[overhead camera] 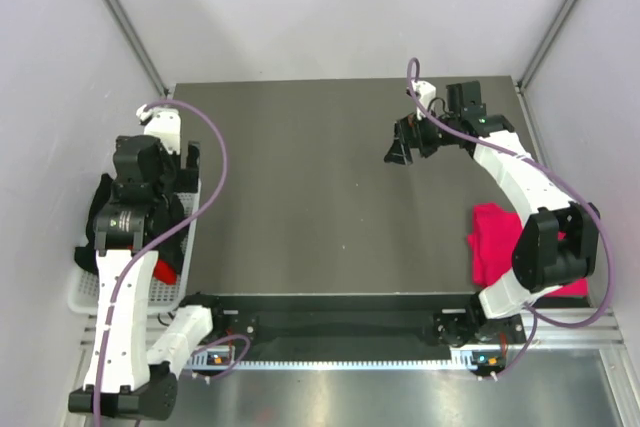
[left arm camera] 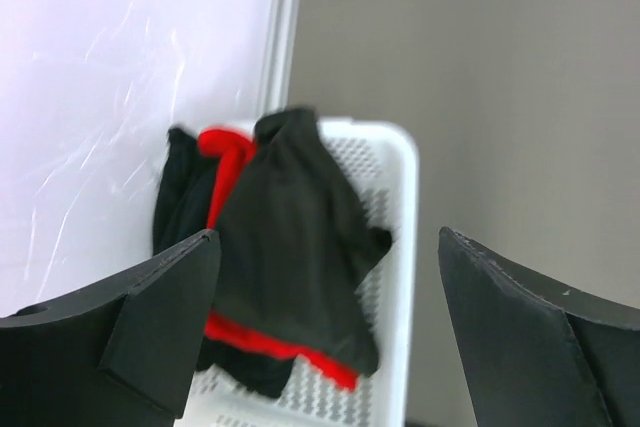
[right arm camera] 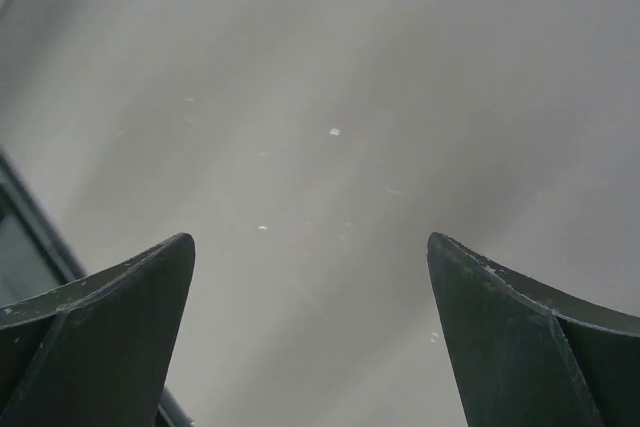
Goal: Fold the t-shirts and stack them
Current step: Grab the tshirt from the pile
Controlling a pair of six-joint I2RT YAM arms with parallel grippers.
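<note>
Hovering wide open and empty, the left hand [left arm camera: 328, 242] hangs above the white basket [left arm camera: 395, 162], where a limp black t-shirt [left arm camera: 300, 247] and red t-shirt [left arm camera: 225, 162] lie bunched; I'd pinch a raised fold. The right hand [right arm camera: 310, 242], also open, hangs over the tabletop [overhead camera: 320, 197], with the pink t-shirt [overhead camera: 492, 237] well to its right.

The dark grey worktop [overhead camera: 320, 197] carries a white basket [left arm camera: 392, 197]; a pink t-shirt [overhead camera: 492, 237] lies well apart, far to the basket's right
</note>
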